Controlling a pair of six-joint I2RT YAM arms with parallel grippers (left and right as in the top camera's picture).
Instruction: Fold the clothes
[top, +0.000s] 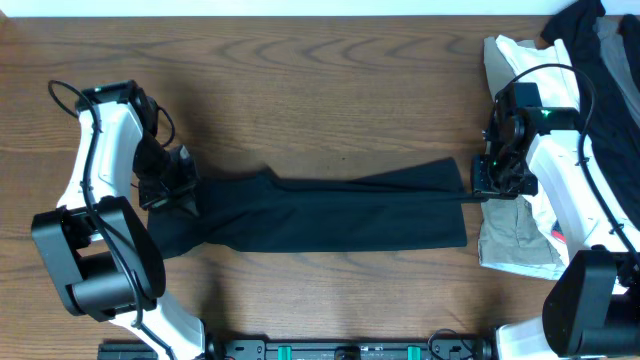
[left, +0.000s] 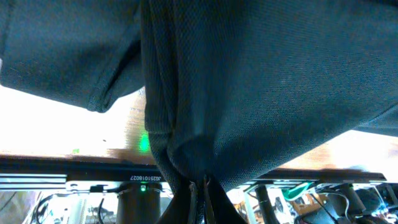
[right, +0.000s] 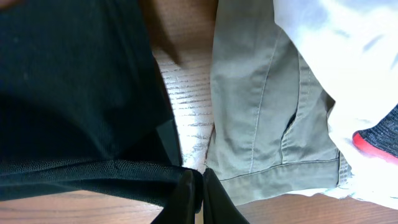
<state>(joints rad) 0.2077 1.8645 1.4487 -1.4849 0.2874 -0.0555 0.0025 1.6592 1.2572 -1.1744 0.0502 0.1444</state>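
Across the middle of the wooden table (top: 330, 80), black polo shirt (top: 330, 215) drawn out into a long, narrow band running left to right. Fine matte knit, with a tiny pique weave plain in the left wrist view; hangs there in soft vertical folds, a stitched hem curling at the left. Wider and bunched at the left end, squared off at the right.

Pinched at the left end by the left gripper (top: 172, 192), jaws closed tight on a gather of cloth. Clamped at the right end by the right gripper (top: 482, 190), fingers almost together on the hemmed black edge.

Just beside that edge, a strip of pale wood grain, then a beige twill garment (top: 515, 240) with stitched seams, partly under a white garment (top: 510, 60). Red-trimmed dark cloth (right: 373, 140) at the far right.

Broad bare wood beyond the band's far edge, a narrower strip along the near one. Right side crowded by the pile.
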